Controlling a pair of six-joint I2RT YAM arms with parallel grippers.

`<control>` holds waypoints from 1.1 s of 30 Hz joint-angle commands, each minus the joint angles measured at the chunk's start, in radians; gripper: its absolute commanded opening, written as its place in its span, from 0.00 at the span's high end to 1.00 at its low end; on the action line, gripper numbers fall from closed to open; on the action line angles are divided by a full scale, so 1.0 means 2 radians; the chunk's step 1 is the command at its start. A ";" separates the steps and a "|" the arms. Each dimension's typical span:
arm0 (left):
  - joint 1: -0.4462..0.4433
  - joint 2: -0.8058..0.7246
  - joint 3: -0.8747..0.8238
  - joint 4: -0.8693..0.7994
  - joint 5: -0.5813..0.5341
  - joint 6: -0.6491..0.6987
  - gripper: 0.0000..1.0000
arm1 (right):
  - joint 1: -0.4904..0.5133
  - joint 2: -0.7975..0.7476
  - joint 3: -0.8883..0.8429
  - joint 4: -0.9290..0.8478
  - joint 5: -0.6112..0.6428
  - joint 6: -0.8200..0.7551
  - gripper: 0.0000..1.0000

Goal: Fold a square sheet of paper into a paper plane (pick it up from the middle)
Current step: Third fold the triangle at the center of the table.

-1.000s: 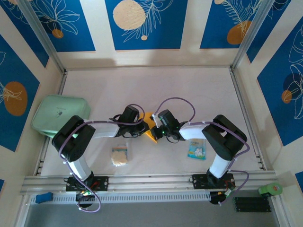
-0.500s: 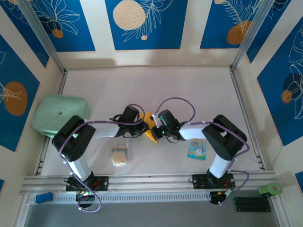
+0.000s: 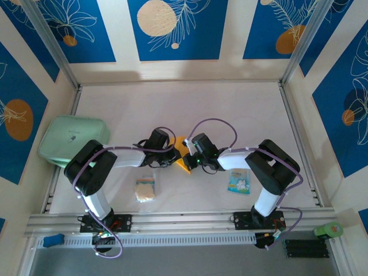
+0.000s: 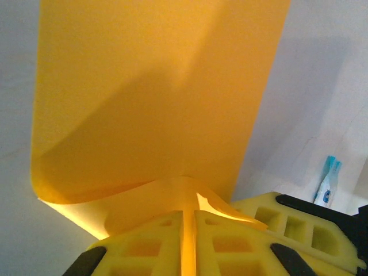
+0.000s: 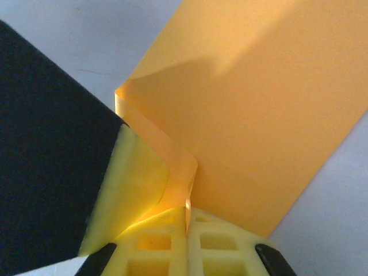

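Observation:
The square sheet of paper (image 3: 182, 150) is orange-yellow and lies at the table's middle, between the two arms, with a flap curled up off it. My left gripper (image 4: 188, 233) is shut on a raised fold of the paper (image 4: 155, 86). From the other side my right gripper (image 5: 187, 224) is shut on the curled flap of the paper (image 5: 259, 115). The two grippers nearly touch: the left gripper's yellow finger (image 5: 135, 178) sits beside my right fingers. In the top view the left gripper (image 3: 174, 155) and the right gripper (image 3: 190, 159) meet over the sheet. The paper plane is still being folded.
A pale green case (image 3: 73, 140) lies at the left edge. A beige spongy square (image 3: 145, 188) sits near the front left. A blue-white packet (image 3: 238, 181) lies front right, under the right arm. Metal rails line both sides.

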 commanded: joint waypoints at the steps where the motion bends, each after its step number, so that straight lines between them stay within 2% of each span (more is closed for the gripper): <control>1: -0.004 0.016 -0.010 -0.003 -0.006 0.014 0.87 | -0.003 0.020 0.002 -0.032 0.001 0.007 1.00; 20: -0.004 0.024 -0.010 -0.018 -0.014 0.014 0.88 | -0.004 0.010 0.008 -0.042 0.001 0.013 0.98; 24: -0.004 0.024 -0.010 -0.024 -0.018 0.014 0.88 | -0.009 -0.017 0.017 -0.059 -0.014 0.032 0.88; 30: -0.003 0.026 -0.006 -0.030 -0.021 0.016 0.88 | -0.032 -0.080 0.014 -0.085 -0.049 0.084 0.65; 33: -0.003 0.028 -0.005 -0.028 -0.019 0.016 0.88 | -0.040 -0.112 0.009 -0.107 -0.062 0.107 0.61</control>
